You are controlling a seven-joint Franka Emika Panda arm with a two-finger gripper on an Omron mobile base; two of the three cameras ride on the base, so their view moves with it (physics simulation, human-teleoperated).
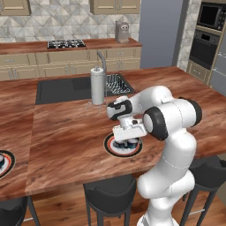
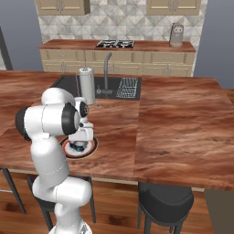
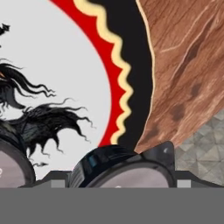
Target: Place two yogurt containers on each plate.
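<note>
I had the gripper (image 1: pixel 128 140) low over the near plate (image 1: pixel 109 148), the one just in front of the paper-towel roll (image 1: pixel 98 85) on the wooden counter (image 1: pixel 66 132), and I judged this the placing step for that plate. In the hand view a yogurt container (image 3: pixel 127 168) sat right at the bottom between the finger tips, with a second container (image 3: pixel 11 164) beside it over the plate's white centre. Whether the jaws were clamped on the cup or already slack I could not tell. Next, I reckoned, came letting go and a straight lift, so as not to knock the neighbouring cup. The other plate (image 1: pixel 9 167) lay far off to the left of the roll, at the counter's edge, with a cup (image 1: pixel 1 160) on it. Sink (image 1: pixel 66 88) and faucet (image 1: pixel 102 59) stood behind the roll, out of my way.
</note>
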